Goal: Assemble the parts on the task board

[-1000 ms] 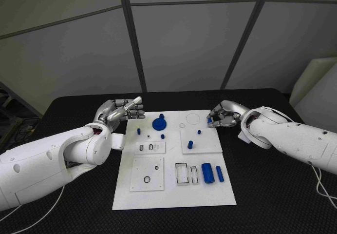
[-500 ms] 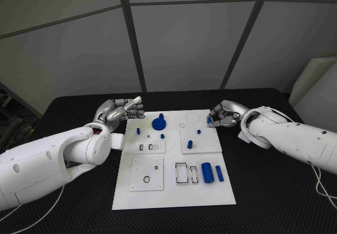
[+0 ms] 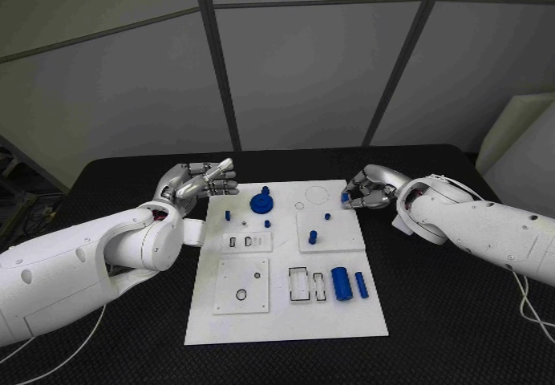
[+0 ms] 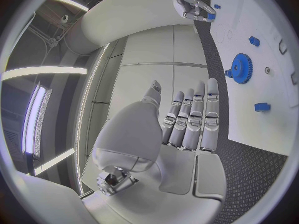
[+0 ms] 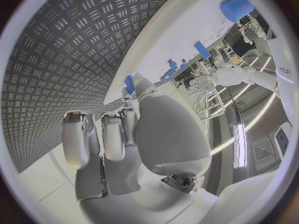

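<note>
1. A black table top with a textured, checker-plate mat [image 3: 139,353] lies under the scene.
2. Behind it stands a wall of pale grey panels [image 3: 306,72] divided by dark metal posts [image 3: 222,76].
3. A white slanted board [image 3: 520,140] leans at the far corner, beyond the right side.
4. Long bright ceiling light strips [image 4: 37,117] glow overhead in the left wrist view.
</note>
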`<action>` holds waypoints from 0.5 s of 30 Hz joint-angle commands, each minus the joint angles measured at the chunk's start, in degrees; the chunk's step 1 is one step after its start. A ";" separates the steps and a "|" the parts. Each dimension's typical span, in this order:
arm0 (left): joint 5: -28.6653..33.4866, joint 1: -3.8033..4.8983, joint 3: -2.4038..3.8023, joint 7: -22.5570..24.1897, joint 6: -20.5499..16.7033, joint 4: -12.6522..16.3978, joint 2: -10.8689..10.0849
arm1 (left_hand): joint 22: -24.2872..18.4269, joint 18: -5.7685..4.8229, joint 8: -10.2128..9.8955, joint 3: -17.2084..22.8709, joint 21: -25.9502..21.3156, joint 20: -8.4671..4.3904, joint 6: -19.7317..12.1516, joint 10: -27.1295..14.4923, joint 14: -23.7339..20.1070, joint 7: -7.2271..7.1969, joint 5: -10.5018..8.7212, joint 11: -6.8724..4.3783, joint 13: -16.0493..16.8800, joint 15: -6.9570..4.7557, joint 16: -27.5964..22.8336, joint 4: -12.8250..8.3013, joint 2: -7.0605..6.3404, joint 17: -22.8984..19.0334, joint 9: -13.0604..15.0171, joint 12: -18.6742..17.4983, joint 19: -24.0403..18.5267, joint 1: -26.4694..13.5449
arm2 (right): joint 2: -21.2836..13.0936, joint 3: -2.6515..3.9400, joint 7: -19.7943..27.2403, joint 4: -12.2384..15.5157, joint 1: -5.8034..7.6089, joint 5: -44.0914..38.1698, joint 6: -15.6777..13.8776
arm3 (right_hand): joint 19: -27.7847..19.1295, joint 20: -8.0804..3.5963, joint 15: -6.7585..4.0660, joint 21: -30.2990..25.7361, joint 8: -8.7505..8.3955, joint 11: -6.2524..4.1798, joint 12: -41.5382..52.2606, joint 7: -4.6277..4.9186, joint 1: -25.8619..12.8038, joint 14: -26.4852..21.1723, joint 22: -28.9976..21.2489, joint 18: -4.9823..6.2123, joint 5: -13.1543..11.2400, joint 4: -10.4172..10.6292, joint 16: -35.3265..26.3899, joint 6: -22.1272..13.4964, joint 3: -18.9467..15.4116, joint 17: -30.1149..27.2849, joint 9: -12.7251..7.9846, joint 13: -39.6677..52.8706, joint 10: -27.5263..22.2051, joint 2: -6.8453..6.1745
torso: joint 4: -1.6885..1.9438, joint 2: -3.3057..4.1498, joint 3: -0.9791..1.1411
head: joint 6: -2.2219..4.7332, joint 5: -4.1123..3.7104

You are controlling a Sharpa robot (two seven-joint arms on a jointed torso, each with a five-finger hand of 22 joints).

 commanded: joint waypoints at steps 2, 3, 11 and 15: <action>-0.40 0.06 0.04 -0.22 0.60 0.07 0.02 | -0.08 -0.70 -0.20 -0.08 -0.17 -0.07 0.35 0.06 -0.24 0.18 0.09 0.16 -0.01 0.11 -0.35 -0.22 0.61 0.06 -0.03 -0.37 -0.46 -0.11 | -0.01 0.03 1.22 0.25 0.08 1.26 -3.09 | 4.20 -0.31 -0.38 0.41 0.64 -0.52 0.28 -0.48 -0.04 5.56 11.78 -0.09 0.35 -0.08 0.35 1.32 0.71 12.46 0.37 7.73 0.37 1.27 | 0.02 -0.02 -0.01 | -0.15 -0.05; -0.40 0.06 0.04 -0.22 0.61 0.08 0.02 | -0.08 -0.70 -0.20 -0.08 -0.17 -0.07 0.35 0.06 -0.24 0.18 0.09 0.16 -0.01 0.11 -0.35 -0.22 0.61 0.06 -0.03 -0.37 -0.46 -0.11 | -0.04 0.03 1.32 0.29 0.08 1.67 -3.70 | 4.21 -0.38 -0.45 0.42 0.72 -0.59 0.29 -0.57 -0.08 5.57 11.79 -0.09 0.47 -0.08 0.35 1.51 0.78 12.47 0.42 7.73 0.37 1.31 | 0.02 -0.02 -0.01 | -0.15 -0.05; -0.40 0.06 0.04 -0.22 0.62 0.05 -0.02 | -0.08 -0.69 -0.25 -0.09 -0.16 -0.05 0.33 0.02 -0.20 0.23 0.10 0.19 -0.02 0.13 -0.40 -0.23 0.68 0.12 -0.04 -0.41 -0.46 -0.13 | -0.52 0.04 1.30 1.36 0.07 4.64 -7.40 | 4.31 -0.78 -0.83 0.52 1.22 -1.02 0.39 -1.03 -0.62 5.58 12.00 -0.14 1.35 0.05 0.37 2.53 1.03 12.53 0.79 7.84 0.47 1.34 | -0.06 -0.03 0.00 | -0.08 0.01; -0.40 0.06 0.04 -0.23 0.62 0.04 -0.10 | -0.08 -0.69 -0.25 -0.09 -0.16 -0.05 0.33 0.02 -0.20 0.23 0.10 0.19 -0.02 0.13 -0.40 -0.23 0.68 0.12 -0.04 -0.41 -0.46 -0.13 | -1.12 0.05 0.48 3.52 0.07 5.18 -9.02 | 4.32 -0.88 -0.87 0.53 1.25 -1.14 0.31 -1.11 -0.84 5.55 12.01 -0.15 1.98 0.14 0.31 2.60 1.16 12.41 0.88 7.79 0.43 1.38 | -0.10 -0.06 0.02 | 0.04 0.11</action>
